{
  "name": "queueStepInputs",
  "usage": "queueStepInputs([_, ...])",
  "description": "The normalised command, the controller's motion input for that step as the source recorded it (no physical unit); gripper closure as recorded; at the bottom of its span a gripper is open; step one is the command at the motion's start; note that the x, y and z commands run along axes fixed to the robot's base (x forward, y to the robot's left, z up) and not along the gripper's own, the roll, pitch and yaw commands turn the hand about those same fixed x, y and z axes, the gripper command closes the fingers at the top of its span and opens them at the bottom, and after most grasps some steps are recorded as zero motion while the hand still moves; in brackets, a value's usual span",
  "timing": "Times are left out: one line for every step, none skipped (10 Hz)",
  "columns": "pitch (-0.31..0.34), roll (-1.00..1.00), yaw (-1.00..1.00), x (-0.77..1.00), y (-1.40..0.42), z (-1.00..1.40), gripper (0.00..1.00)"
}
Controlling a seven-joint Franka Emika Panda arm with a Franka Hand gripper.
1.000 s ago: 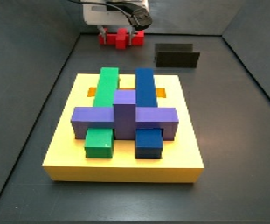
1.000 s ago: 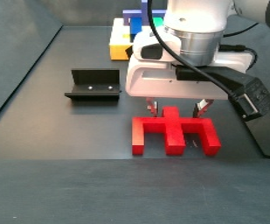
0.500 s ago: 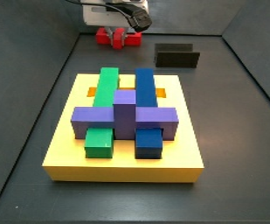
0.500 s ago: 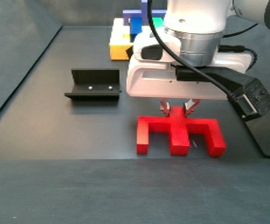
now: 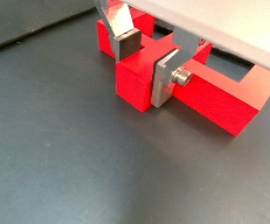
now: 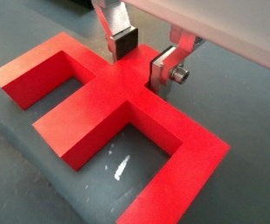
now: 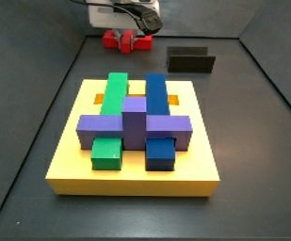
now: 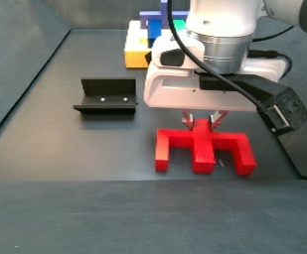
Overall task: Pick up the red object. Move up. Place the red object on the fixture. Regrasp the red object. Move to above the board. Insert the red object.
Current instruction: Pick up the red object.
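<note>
The red object (image 8: 203,151) lies flat on the dark floor, its three prongs pointing away from the arm in a side view. It also shows at the far end of the floor (image 7: 127,40). My gripper (image 8: 204,122) stands straight over it, shut on the middle of its back bar. Both wrist views show the red object (image 5: 137,83) (image 6: 102,105) between the dark-padded finger (image 5: 128,44) and the silver finger (image 6: 166,68). The fixture (image 8: 105,95) (image 7: 192,60) stands unoccupied beside it. The yellow board (image 7: 135,174) carries green, blue and purple blocks.
Dark side walls (image 7: 276,94) run along both edges of the floor. The arm's body and a black cable (image 8: 282,107) hang over the red object. In a side view the board's far end (image 8: 134,42) shows behind the arm.
The fingers have closed from wide apart onto the red object's middle. The object slid a little sideways as they closed. Nothing has moved in the last half second.
</note>
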Motion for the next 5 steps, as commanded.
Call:
queueStepInputs([0.0, 0.0, 0.0, 0.0, 0.0, 0.0, 1.0])
queueStepInputs([0.0, 0.0, 0.0, 0.0, 0.0, 0.0, 1.0])
queueStepInputs([0.0, 0.0, 0.0, 0.0, 0.0, 0.0, 1.0])
queueStepInputs([0.0, 0.0, 0.0, 0.0, 0.0, 0.0, 1.0])
queueStepInputs([0.0, 0.0, 0.0, 0.0, 0.0, 0.0, 1.0])
